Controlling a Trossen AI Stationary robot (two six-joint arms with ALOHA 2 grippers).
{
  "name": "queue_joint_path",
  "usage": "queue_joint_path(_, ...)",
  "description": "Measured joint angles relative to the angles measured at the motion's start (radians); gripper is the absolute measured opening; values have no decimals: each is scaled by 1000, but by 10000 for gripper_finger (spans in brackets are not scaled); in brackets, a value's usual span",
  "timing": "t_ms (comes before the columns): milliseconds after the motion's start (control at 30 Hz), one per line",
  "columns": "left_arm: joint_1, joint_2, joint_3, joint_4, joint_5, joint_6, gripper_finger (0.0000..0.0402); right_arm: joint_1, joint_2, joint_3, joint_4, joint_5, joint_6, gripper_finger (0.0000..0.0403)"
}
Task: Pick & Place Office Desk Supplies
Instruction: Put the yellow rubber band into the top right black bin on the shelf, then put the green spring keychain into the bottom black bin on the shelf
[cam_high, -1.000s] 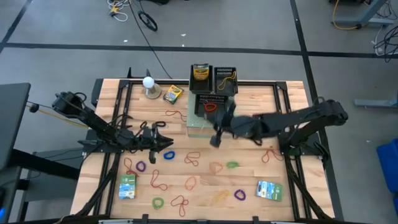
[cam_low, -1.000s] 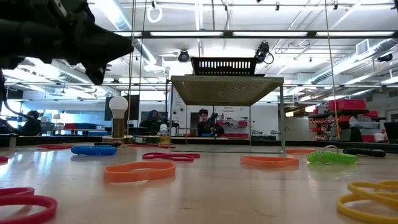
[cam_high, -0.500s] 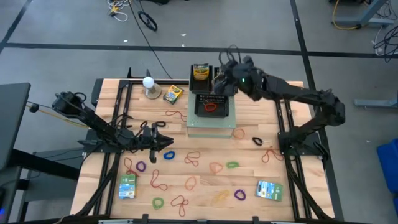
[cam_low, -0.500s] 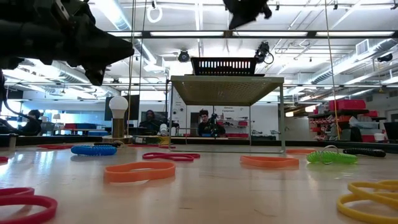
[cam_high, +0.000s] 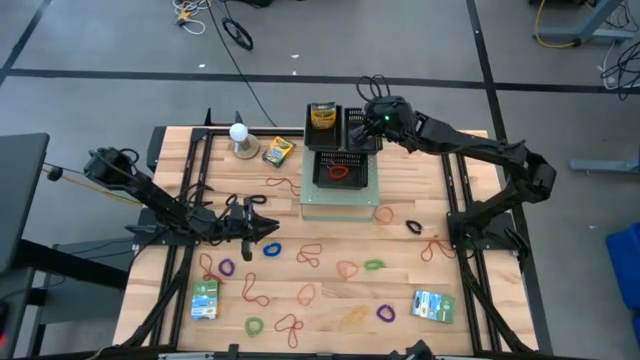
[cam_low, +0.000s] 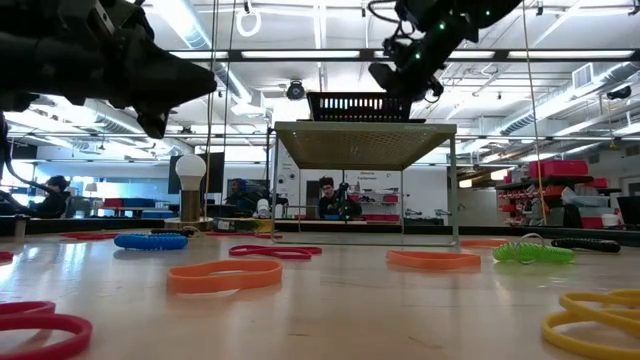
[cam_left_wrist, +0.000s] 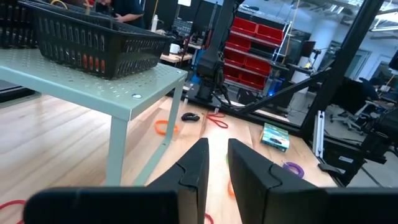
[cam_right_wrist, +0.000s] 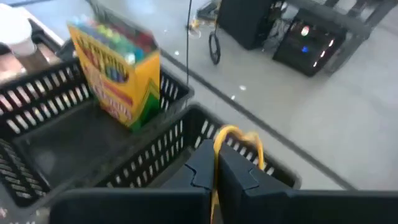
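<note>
My right gripper (cam_high: 372, 118) hovers over the two black baskets at the table's far edge, shut on a yellow rubber band (cam_right_wrist: 239, 133). The left basket (cam_high: 322, 122) holds an upright crayon box (cam_right_wrist: 115, 68); the right basket (cam_high: 364, 135) lies under the gripper. A third basket (cam_high: 340, 170) with a red band sits on the pale green stand (cam_high: 340, 207). Several coloured bands (cam_high: 308, 293) lie flat on the wood, along with two packets (cam_high: 205, 298) (cam_high: 432, 305) and another crayon box (cam_high: 277, 150). My left gripper (cam_high: 268, 229) waits at the table's left, its fingers a narrow gap apart and nothing between them. My right gripper pinches one strand of the yellow band (cam_right_wrist: 215, 149) between its two fingers. The fingers slant downward toward the table's far edge. The rest of the loop (cam_right_wrist: 249, 138) sticks out past the fingertips, above the basket's rim; whether it touches the basket I cannot tell.
A white ball on a round base (cam_high: 239, 135) stands at the far left. A black band (cam_high: 413, 226) lies right of the stand. The stand's legs (cam_low: 272, 185) rise in the middle of the table, and people sit in the room beyond.
My right gripper has swung from over the front of the stand, slightly down and toward the far edge, and now hangs over the far baskets, tipped more downward. The left arm has kept still.
</note>
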Motion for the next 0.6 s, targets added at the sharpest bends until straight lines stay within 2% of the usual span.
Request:
queue_joint_path(400,0,0,0,-2,-72,-8,65,-6,-3,9,-7,-10,82,159)
queue_joint_path(600,0,0,0,-3,-72,-13,65,15,-16,82,-118,-114,82,182)
